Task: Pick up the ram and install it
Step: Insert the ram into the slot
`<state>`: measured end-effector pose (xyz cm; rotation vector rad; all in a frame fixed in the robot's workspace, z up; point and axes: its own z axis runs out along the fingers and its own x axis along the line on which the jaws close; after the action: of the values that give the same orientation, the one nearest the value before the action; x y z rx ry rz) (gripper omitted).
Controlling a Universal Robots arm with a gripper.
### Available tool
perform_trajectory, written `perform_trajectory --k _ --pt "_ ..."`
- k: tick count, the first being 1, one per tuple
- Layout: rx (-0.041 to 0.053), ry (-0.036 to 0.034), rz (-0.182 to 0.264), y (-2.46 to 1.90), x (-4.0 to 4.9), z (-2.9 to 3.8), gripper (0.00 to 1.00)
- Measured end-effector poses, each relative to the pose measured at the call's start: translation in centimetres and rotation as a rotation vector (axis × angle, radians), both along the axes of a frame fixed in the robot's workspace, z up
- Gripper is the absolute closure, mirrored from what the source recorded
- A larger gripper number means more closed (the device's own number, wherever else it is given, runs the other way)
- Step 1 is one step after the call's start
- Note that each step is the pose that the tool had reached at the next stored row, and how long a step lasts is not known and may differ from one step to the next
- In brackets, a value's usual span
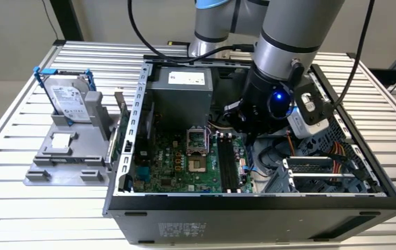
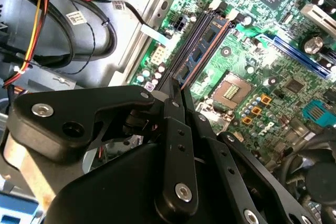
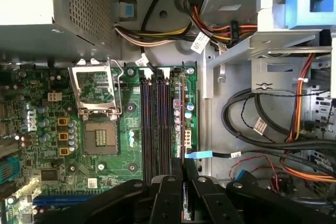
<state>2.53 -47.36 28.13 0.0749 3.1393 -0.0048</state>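
Green motherboard [image 3: 100,145] below; my claw [image 3: 184,182], closed on the ram [image 3: 183,129], seats it; alignment with slot needed.

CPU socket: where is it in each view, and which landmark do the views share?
Exterior view: CPU socket on the motherboard, exterior view's left of the arm.
Second wrist view: CPU socket beyond the pincer.
First wrist view: CPU socket beside its open load plate.
Shared landmark: black memory slots alongside it.
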Motion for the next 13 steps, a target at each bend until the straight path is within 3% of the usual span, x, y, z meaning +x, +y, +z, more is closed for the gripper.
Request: perform_trajectory --k 6,13 --pt "0.0000 0.0007 0.000 0.00 0.00 -0.09 1.00" --pt "-0.0010 0.0007 0.000 0.00 0.00 -0.88 1.00"
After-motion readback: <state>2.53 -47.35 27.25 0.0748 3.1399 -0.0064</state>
